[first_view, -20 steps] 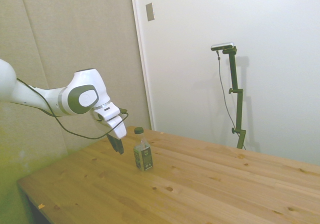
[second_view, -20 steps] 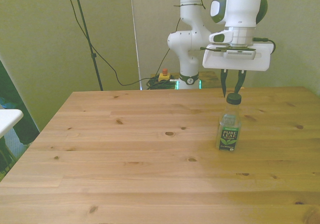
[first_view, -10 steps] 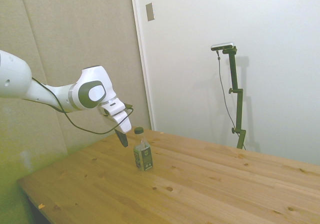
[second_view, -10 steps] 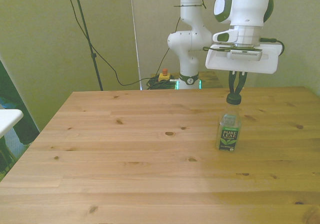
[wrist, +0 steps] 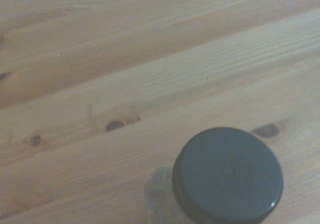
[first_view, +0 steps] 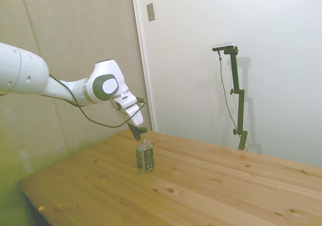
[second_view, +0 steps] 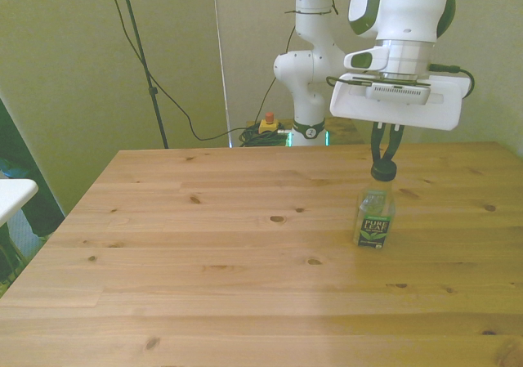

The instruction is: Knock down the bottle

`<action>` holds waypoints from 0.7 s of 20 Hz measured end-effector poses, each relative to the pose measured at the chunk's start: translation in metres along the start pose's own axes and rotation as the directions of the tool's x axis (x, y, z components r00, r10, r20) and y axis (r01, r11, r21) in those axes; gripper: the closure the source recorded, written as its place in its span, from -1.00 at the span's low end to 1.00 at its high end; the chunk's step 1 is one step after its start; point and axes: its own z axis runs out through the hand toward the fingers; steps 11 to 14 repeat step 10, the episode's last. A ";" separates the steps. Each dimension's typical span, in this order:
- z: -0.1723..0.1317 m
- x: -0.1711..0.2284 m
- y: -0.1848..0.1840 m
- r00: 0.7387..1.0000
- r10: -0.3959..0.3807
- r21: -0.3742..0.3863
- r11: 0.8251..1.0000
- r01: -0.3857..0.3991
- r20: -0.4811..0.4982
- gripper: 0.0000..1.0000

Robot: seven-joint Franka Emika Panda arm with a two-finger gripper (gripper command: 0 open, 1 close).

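With its fingers nearly closed and holding nothing, the end effector (second_view: pixel 383 156) is set right at the dark cap of the bottle (second_view: pixel 375 220) standing below it on the tabletop (second_view: pixel 204 252), judged light, top-heavy and easily toppled by a high push.

Wrist view: bottle (wrist: pixel 227 176) cut off by picture edge, only dark cap and bit of clear shoulder in frame; label out of sight; whole picture soft.
Side view: label marks on bottle (first_view: pixel 144 156) too small to read; gripper (first_view: pixel 136 131) fingertips merge with cap, contact cannot tell; arm cut off at picture's edge.
Front view: fingertips of gripper (second_view: pixel 383 159) partly behind cap; table (second_view: pixel 204 293) cut off by picture's lower edge.
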 end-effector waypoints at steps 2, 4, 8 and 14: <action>0.007 0.004 -0.021 1.000 0.015 -0.001 1.000 -0.015 -0.013 1.00; 0.016 0.009 -0.041 0.999 0.029 -0.010 1.000 -0.029 -0.029 1.00; 0.035 0.025 -0.072 0.998 0.050 -0.022 0.998 -0.051 -0.046 1.00; 0.041 0.033 -0.081 0.997 0.051 -0.019 0.998 -0.052 -0.054 1.00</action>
